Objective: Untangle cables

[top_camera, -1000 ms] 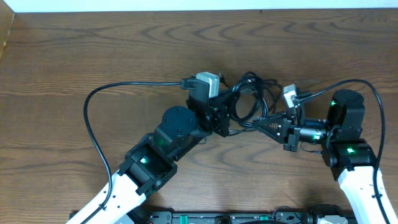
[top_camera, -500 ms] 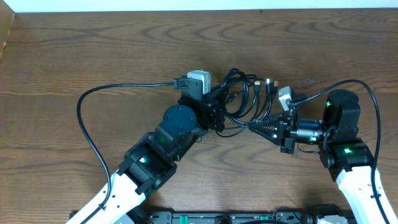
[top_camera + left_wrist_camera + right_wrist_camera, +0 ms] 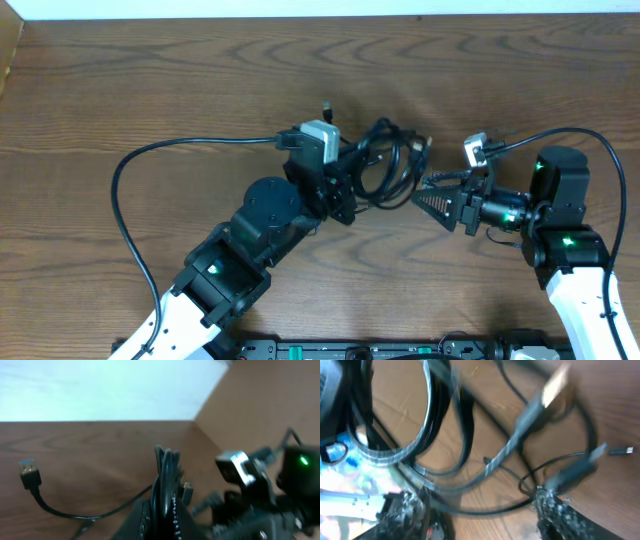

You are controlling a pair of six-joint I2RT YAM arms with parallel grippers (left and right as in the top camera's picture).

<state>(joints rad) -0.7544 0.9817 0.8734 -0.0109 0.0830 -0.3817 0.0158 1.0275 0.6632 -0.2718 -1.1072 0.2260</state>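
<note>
1. At the far left, a thick black wire [image 3: 130, 180] arcs off the left arm [image 3: 230, 265] and over the bare wood of the table [image 3: 150, 80].
2. The left arm comes up from the bottom-left edge towards the middle. The left claw [image 3: 345, 190] is clamped tight on the cables [image 3: 385, 170]. From its own camera, the loops [image 3: 166, 475] stand upright, pinched between the claw's fingers.
3. One loose cord [image 3: 60, 512] strays out of the bundle to the left and hangs in the air above the wood. It ends in a small plug [image 3: 29, 472].
4. The cables sit at mid-table between the two claws as a knot of overlapping black loops. A gold-tipped plug [image 3: 422, 143] pokes out on their right side.
5. Just right of the bundle, the right claw [image 3: 425, 192] points left at it with its fingers spread wide, gripping nothing. Seen from its wrist, blurred cords [image 3: 435, 435] cross the gap between the fingers [image 3: 405, 507]. I cannot tell whether either finger touches one.
6. The right arm [image 3: 560, 220] stands at the right edge, showing green lights.
</note>
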